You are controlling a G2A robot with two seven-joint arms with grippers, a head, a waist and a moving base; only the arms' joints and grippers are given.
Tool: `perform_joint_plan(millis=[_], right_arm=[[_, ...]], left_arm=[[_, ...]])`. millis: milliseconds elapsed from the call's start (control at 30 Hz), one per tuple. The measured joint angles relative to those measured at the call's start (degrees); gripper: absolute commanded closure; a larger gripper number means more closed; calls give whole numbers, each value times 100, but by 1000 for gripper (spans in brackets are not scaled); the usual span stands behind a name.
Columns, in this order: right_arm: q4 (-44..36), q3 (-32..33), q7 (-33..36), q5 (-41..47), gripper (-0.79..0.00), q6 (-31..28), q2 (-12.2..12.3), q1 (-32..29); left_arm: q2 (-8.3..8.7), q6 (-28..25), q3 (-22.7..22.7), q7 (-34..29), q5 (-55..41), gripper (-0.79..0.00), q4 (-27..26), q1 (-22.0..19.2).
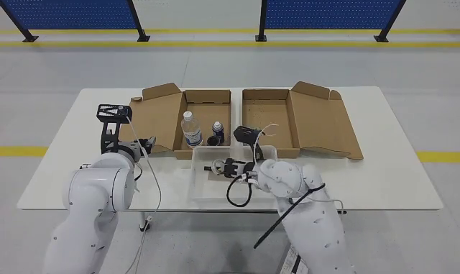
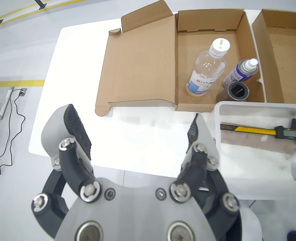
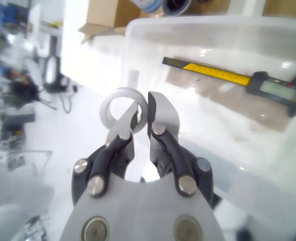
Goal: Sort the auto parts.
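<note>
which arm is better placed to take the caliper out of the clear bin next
Left. The left jaws are open and empty well to the left of the bin, some way from the caliper. The right jaws are shut on a metal ring, so that arm is busy.

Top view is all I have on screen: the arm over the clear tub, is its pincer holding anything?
Observer: Yes. The right pincer is shut on the rim of a grey metal ring.
Operator: What is in the tub?
Observer: A caliper with a yellow scale lies flat on the bottom of the tub.
Operator: And the other pincer?
Observer: The left pincer is open with nothing in it, above the table in front of the nearer box.
</note>
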Motion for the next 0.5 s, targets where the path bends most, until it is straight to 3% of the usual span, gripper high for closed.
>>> perform_joint_plan(millis=[200, 500], right_arm=[[116, 713, -74, 1751, 0, -633, 74, -304], [672, 1064, 158, 3924, 0, -1243, 150, -398]], left_arm=[[0, 0, 0, 0, 0, -785, 0, 0], [0, 0, 0, 0, 0, -785, 0, 0]])
